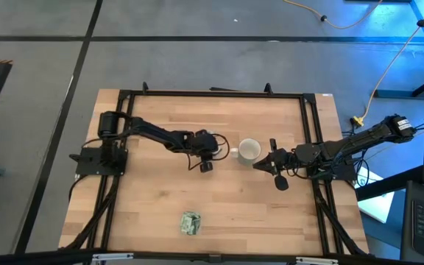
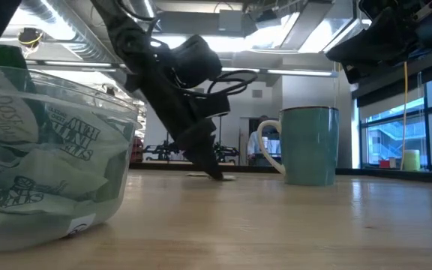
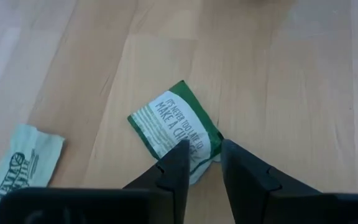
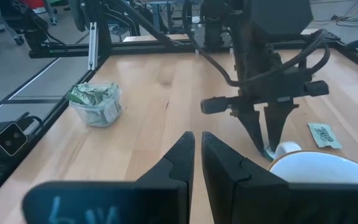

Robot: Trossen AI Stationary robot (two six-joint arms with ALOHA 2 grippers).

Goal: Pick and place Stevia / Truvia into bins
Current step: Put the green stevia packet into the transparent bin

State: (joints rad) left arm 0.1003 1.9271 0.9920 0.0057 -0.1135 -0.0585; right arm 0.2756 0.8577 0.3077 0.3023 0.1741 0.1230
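Fingers of the left gripper [image 3: 199, 163] straddle one corner of a green sachet [image 3: 174, 129] flat on the tabletop [image 3: 291, 74], not clamped; that thin edge could slip free. Two loose sachets, second [image 3: 22, 165] nearby; one filled dish [image 4: 97, 102], one mug [image 1: 249, 150]. Right gripper [image 4: 196, 158] hovers, nearly closed, empty.

Green-white sachet [image 3: 176, 130] flat on table, clear dish [image 4: 96, 104] full of sachets

Green sachet [image 3: 178, 132] lower corner hidden behind left gripper [image 3: 202, 163] fingertips. Second sachet [image 3: 18, 167] cut by wrist-picture edge. Dish [image 2: 43, 150] cropped at low-view edge. Mug [image 4: 328, 180] cropped at edge in right wrist view.
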